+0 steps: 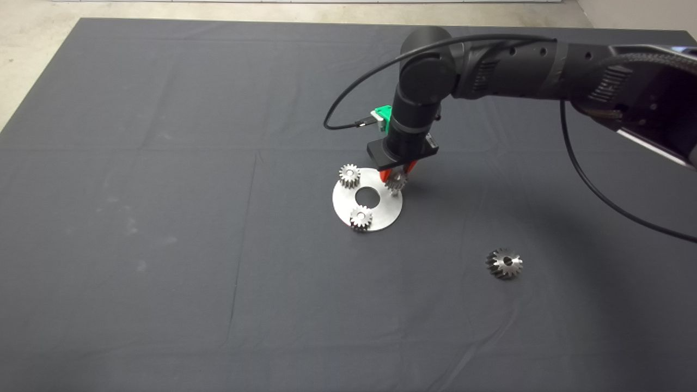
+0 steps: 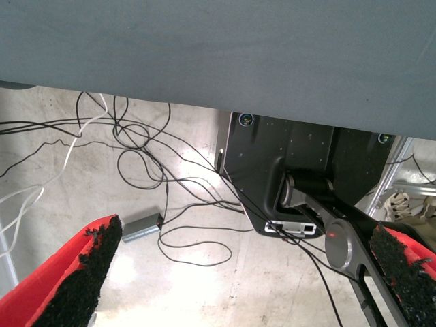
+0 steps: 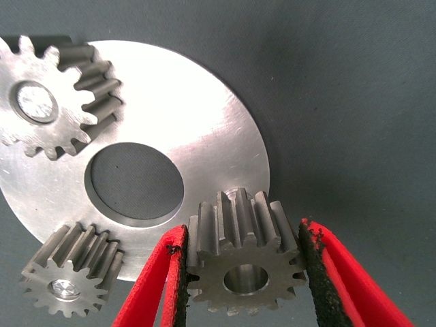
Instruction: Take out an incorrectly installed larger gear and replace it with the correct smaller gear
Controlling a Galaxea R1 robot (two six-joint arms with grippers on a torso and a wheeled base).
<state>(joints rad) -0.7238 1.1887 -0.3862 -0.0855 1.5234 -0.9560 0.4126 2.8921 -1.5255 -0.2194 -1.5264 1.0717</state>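
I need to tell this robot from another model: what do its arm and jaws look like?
The right arm is black and tubular, with a loose black cable and a black gripper body with a small green part. The right gripper has two red fingers with rough black pads; the left gripper looks alike.

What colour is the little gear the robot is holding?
Dull grey steel. The smaller gear shows best in the right wrist view, between the right tool's red fingers.
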